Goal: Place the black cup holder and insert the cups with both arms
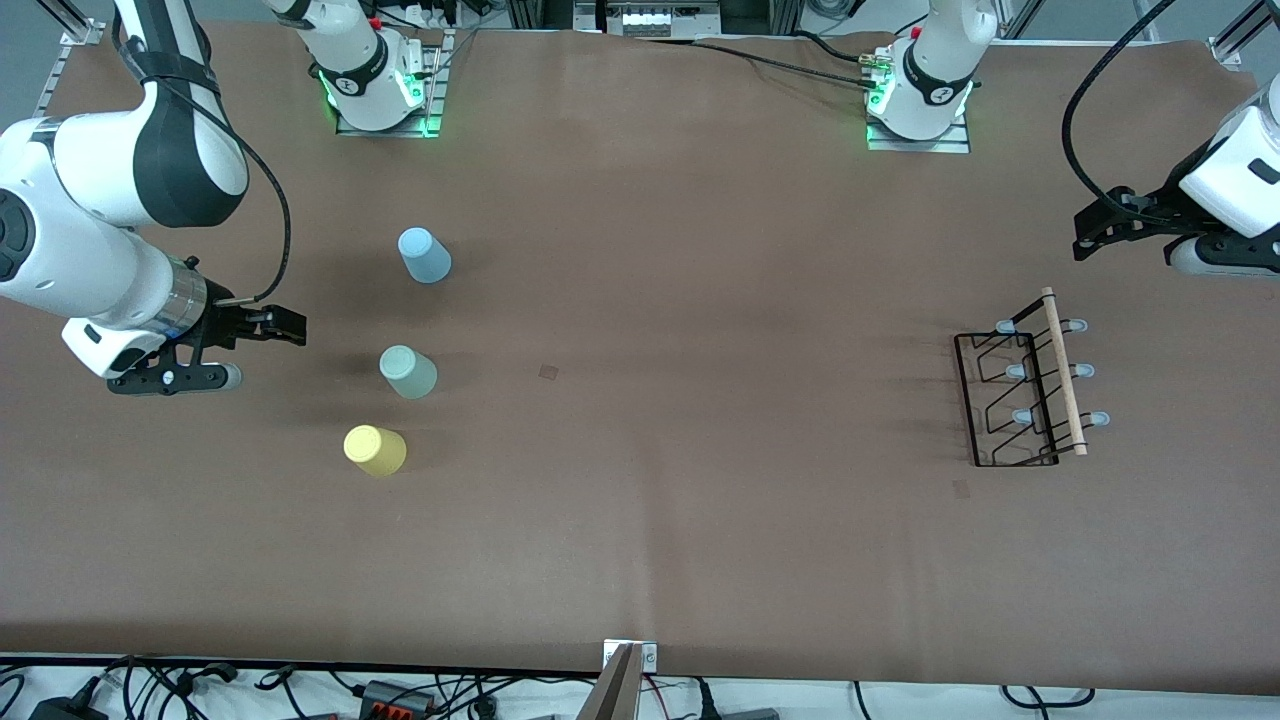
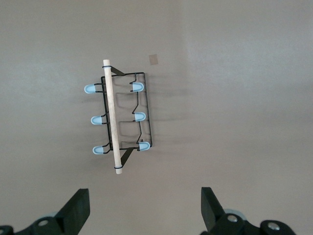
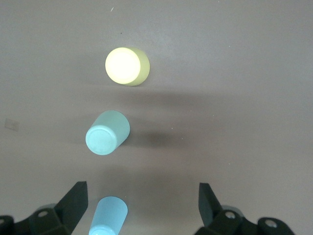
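Brown table point(image 1: 640, 520) carries 3 upturned cups toward right arm's end: blue point(image 1: 424, 255), mint point(image 1: 408, 372), yellow point(image 1: 375, 450). Black cup holder point(image 1: 1030, 385) toward left arm's end.

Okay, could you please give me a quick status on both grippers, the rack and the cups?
Left gripper open above black cup holder. Right gripper open, beside the cups. All three upside down on table, untouched. Nothing in the way.

A brown surface point(image 1: 640, 520) fills the frame. Cables point(image 1: 200, 690) run along the bottom edge, and a small square mark point(image 1: 548, 372) sits near centre.
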